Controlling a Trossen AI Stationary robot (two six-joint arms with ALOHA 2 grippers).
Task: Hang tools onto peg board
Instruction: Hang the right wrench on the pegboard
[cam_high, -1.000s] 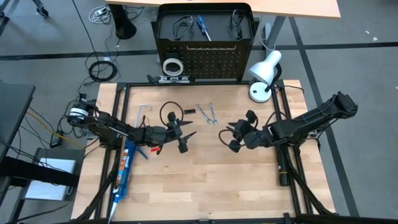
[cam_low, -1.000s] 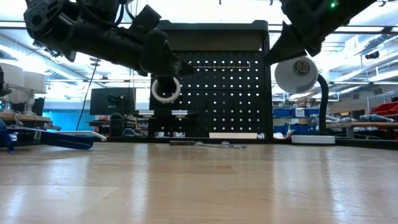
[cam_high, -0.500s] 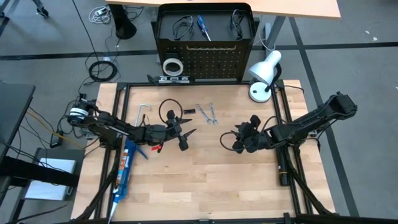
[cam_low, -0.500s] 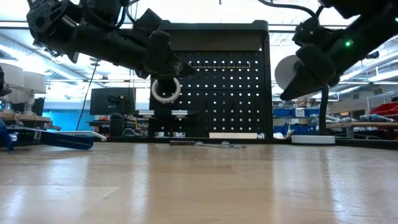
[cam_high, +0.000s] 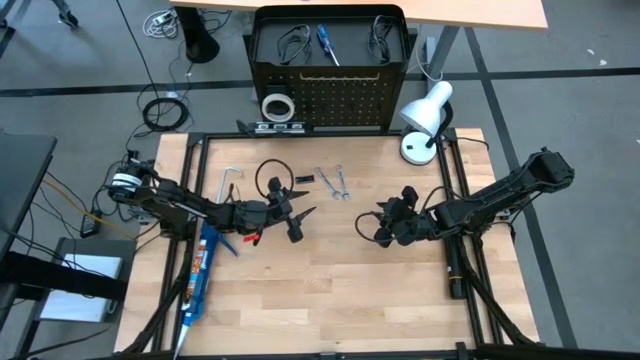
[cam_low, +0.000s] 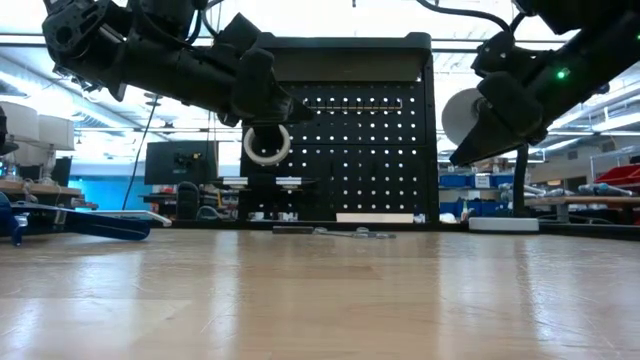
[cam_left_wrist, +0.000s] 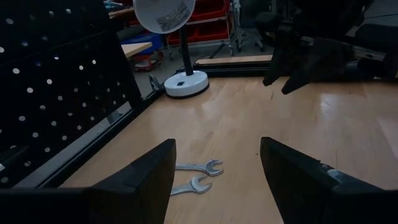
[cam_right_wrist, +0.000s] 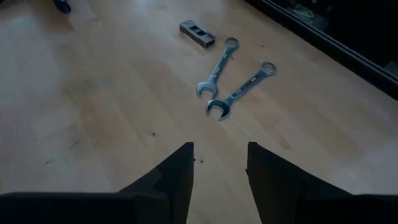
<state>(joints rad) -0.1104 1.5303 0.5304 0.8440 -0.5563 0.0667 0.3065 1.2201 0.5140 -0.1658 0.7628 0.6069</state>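
The left pincer (cam_high: 298, 224) hangs partly open and empty above the table (cam_high: 330, 290). Two silver wrenches (cam_high: 333, 181) lie flat between both arms, near the peg board (cam_high: 345, 105). The right pincer (cam_high: 370, 225) hovers partly open, holding nothing.

Peg board (cam_high: 330, 100): black, upright, top centre of high view, rows of small holes. White tape ring (cam_high: 276, 105) hangs at its left edge. 2 silver wrenches (cam_high: 333, 181) flat on wood just above frame centre, splayed in a V, apart. Left gripper's own black cable loop (cam_high: 272, 180), left of them. Blue-handled screwdriver (cam_high: 326, 42) + wire loops (cam_high: 292, 42) on board's top.
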